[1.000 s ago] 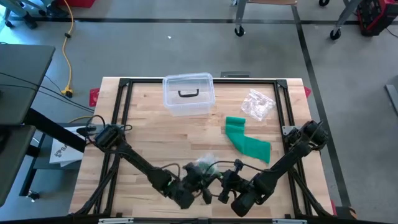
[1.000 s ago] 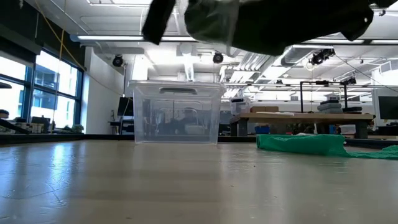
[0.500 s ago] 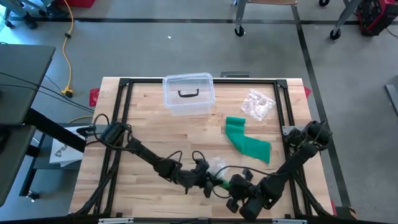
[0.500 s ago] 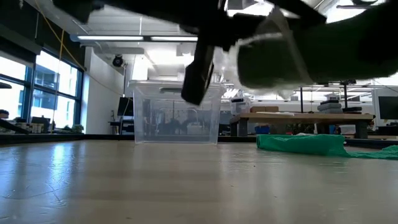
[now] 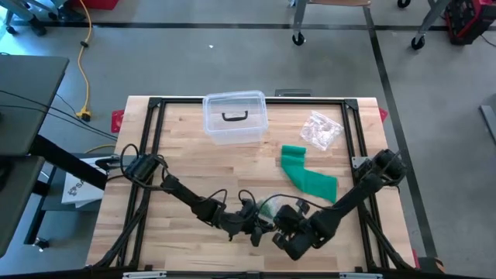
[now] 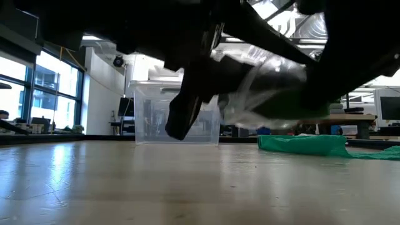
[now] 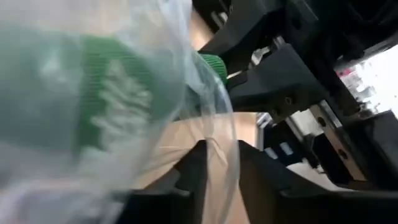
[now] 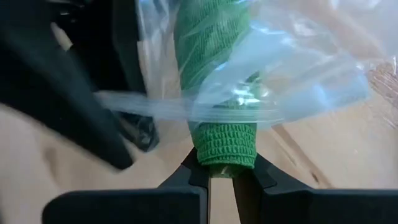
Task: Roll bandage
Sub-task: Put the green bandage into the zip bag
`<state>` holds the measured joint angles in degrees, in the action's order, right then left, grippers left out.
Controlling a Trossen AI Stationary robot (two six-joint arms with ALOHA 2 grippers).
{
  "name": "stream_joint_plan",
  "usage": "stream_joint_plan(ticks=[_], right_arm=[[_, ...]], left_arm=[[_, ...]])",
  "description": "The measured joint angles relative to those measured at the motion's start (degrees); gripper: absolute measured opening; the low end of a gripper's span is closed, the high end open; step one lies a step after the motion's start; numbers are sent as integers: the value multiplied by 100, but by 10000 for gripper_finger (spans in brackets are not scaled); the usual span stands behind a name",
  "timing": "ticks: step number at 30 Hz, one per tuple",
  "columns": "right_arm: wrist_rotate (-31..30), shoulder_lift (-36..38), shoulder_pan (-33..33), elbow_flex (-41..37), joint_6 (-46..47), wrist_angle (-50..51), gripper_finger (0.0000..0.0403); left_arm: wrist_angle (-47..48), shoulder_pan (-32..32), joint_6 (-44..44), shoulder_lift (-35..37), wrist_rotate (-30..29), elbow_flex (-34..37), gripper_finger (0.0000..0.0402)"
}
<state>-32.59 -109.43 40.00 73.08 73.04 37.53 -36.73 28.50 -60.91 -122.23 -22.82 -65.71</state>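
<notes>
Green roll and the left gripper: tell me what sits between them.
A clear plastic wrapper. In the left wrist view it drapes over the green roll, between it and the left gripper. The right gripper clamps the roll's end.

The near middle of the table point(image 5: 178, 155) is blocked by both arms, which meet there. Behind them, a broad stretch of bare wood is left open up to the clear plastic box point(image 5: 235, 118). Right of that box, passage is narrowed by the loose green bandage point(image 5: 308, 177) and a crumpled plastic bag point(image 5: 321, 129).
</notes>
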Motion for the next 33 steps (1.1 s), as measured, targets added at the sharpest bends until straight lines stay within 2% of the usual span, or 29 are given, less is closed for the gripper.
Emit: stream_joint_plan(ticks=[4,10,14,20,24,27,29,33], right_arm=[[118,-42,-126,-2,-205,12,23],[207,-42,-159,-2,-454,-73,23],[286,-42,-146,-2,-451,-47,23],[360,-42,-37,-2,-432,-49,23],[383,-42,19,-2,-314,16,23],[397,-42,36,-2,-276,93,23],[412,-42,43,-2,-287,119,23],[453,-42,51,-2,-427,115,22]], left_arm=[[277,-4,6,0,186,-2,133],[214,-44,150,15,805,-7,227],[88,-146,143,26,1165,-7,264],[-15,-289,-50,28,1403,-7,270],[-31,-383,-141,51,1784,-7,270],[114,-385,72,137,1762,-13,269],[560,-381,286,242,1639,-75,265],[2168,-353,922,417,1299,-553,257]])
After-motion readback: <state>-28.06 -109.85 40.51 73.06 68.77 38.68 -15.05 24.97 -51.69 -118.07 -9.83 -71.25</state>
